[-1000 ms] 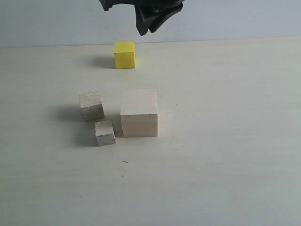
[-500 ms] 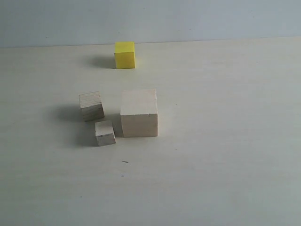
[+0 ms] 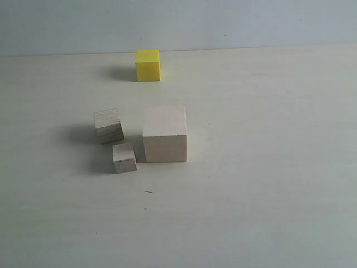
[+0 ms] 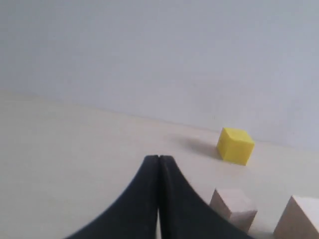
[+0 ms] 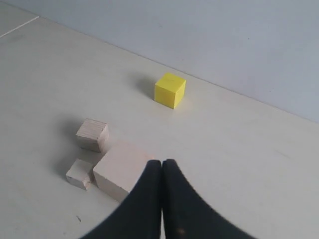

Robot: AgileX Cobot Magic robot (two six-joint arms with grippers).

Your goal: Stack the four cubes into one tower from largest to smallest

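Right wrist view: right end effector [image 5: 162,162] closed, empty, big pale cube [image 5: 117,172] ahead of it; left end effector [image 4: 158,159] closed too.

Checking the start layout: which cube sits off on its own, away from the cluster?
The bright yellow cube, alone at the back. The large pale cube, plywood cube and smallest cube sit clustered nearer the camera.
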